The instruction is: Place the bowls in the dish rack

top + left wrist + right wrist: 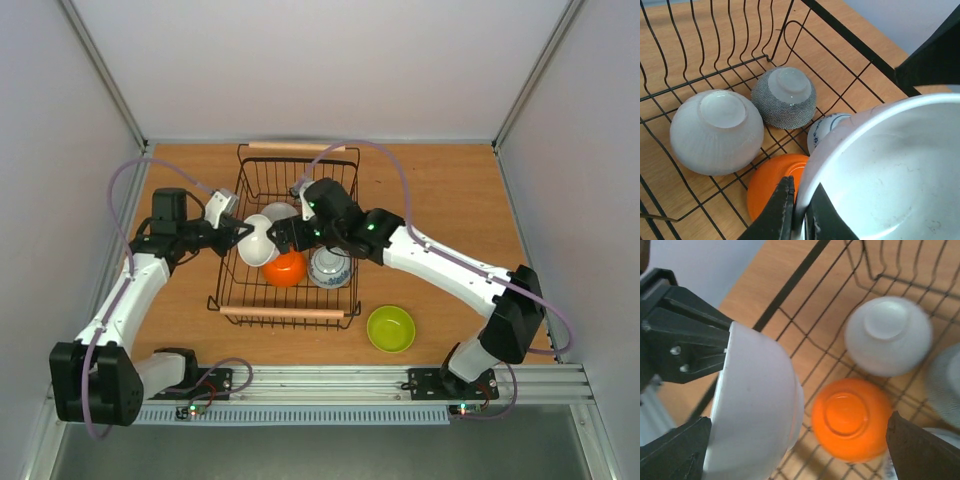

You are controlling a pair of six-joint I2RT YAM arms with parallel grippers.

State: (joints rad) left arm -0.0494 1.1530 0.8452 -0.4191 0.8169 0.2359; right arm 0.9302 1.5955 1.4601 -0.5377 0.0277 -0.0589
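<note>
**Four bowls racked, one in the air, one left on the tabletop**

The dish rack [292, 313] stands in the middle of the tabletop [450, 200], and four bowls rest on its wire floor. A plain white bowl [716, 131] and a grey patterned bowl [784, 97] lie bottom-up toward the rack's 12 o'clock end. The orange bowl [771, 187] lies bottom-up near 6 o'clock. A blue-and-white bowl [826, 129] sits at about 4 o'clock.

A fifth one, the held white bowl [256, 240], hangs tipped on its side above the floor at the rack's 9 o'clock wall. The left pincer [802, 200] is clamped on its rim, one finger inside and one outside. The right pincer [284, 236] stands wide, its fingers on either side of that same bowl. Whether either finger touches the bowl cannot be told.

The lime green bowl [391, 328] sits upright on the tabletop outside the rack, just off its 5 o'clock corner, with neither arm near it.

By this count the loading looks well past halfway. The held bowl has yet to be lowered into the open floor at the 9 o'clock side and released. After that the green bowl has to be fetched, probably by the right arm, which is empty and based on that side.
</note>
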